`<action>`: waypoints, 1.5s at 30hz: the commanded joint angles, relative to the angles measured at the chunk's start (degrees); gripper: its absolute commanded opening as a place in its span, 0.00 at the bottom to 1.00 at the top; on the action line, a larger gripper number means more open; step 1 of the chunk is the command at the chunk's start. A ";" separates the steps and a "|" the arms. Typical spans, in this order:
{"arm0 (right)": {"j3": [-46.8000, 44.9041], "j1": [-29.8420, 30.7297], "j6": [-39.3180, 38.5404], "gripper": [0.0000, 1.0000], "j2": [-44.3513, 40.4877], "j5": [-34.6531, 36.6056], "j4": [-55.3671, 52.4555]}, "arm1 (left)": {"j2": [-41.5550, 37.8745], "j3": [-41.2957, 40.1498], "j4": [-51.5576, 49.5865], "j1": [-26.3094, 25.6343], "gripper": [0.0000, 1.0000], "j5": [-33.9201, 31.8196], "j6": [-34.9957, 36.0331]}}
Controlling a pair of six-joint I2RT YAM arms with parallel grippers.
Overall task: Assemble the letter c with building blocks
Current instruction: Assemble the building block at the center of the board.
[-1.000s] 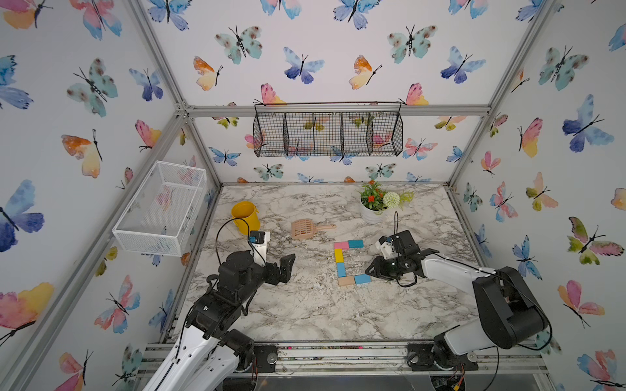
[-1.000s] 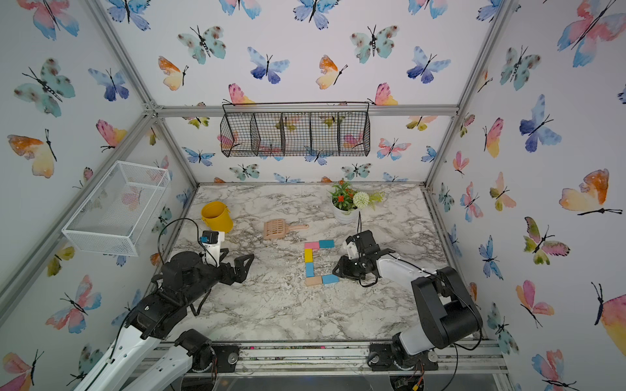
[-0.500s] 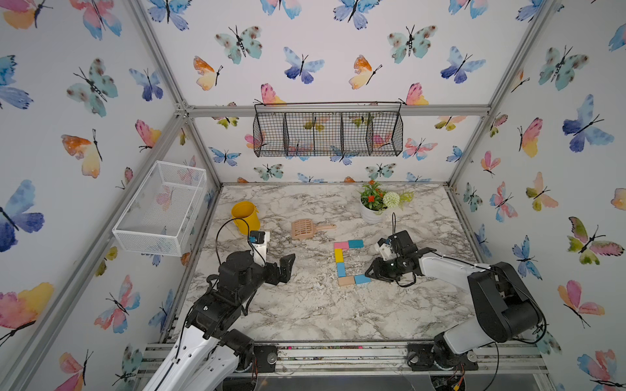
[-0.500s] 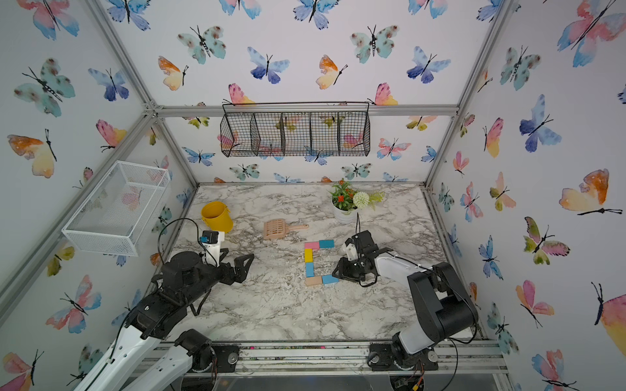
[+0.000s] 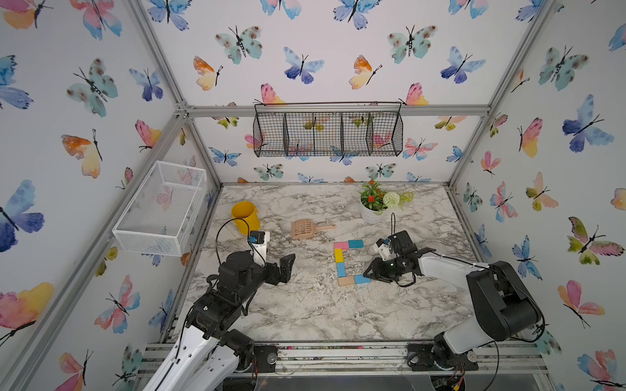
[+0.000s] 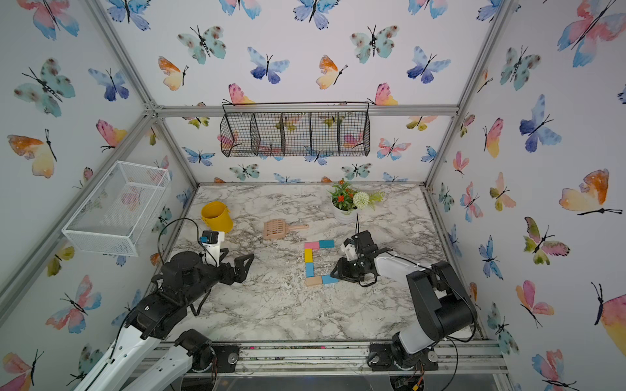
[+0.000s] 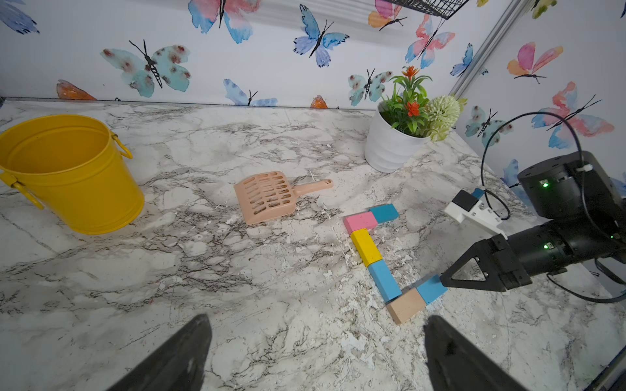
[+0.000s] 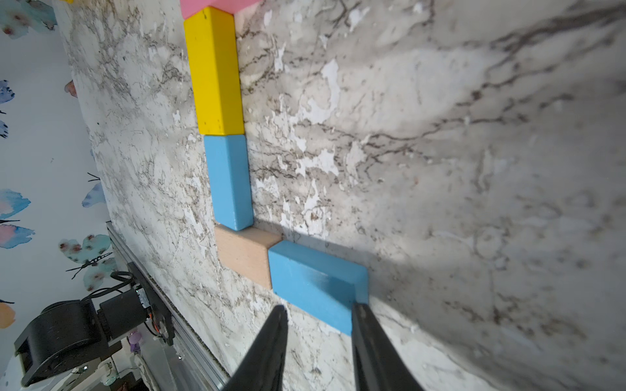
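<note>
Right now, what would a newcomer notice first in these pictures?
A squared C of bright blocks lies in the middle of the marble table, with the right gripper low at its near blue end block. Butterfly walls surround it, and a yellow bucket stands at the table's far left.

In the right wrist view the picture's edge is cutting off the pink block [image 8: 216, 2], leaving only a sliver showing. It is also cropping both fingers [image 8: 267, 348] of the right gripper [image 8: 319, 305]. One finger is covering a corner of the light blue end block [image 8: 311, 281], and it is not showing whether the fingers are pinching that block or merely flanking it. In the left wrist view the edges are cropping the left gripper [image 7: 316, 318], the yellow bucket [image 7: 84, 189] and the wire basket [image 7: 430, 6], while the right gripper is hiding that block's outer end.
</note>
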 commanded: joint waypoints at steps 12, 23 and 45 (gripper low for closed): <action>0.87 -0.30 -0.22 0.37 -2.22 3.60 -2.15 | -0.76 -0.69 0.09 -0.29 0.98 -0.69 -0.30; -0.18 -0.27 -0.30 0.39 -0.03 0.41 -0.61 | -0.87 -0.73 0.06 -0.34 0.98 -0.72 -0.30; -0.36 -0.30 -0.40 0.40 0.06 -1.32 0.20 | -0.67 -0.73 0.07 -0.30 0.98 -0.95 -0.30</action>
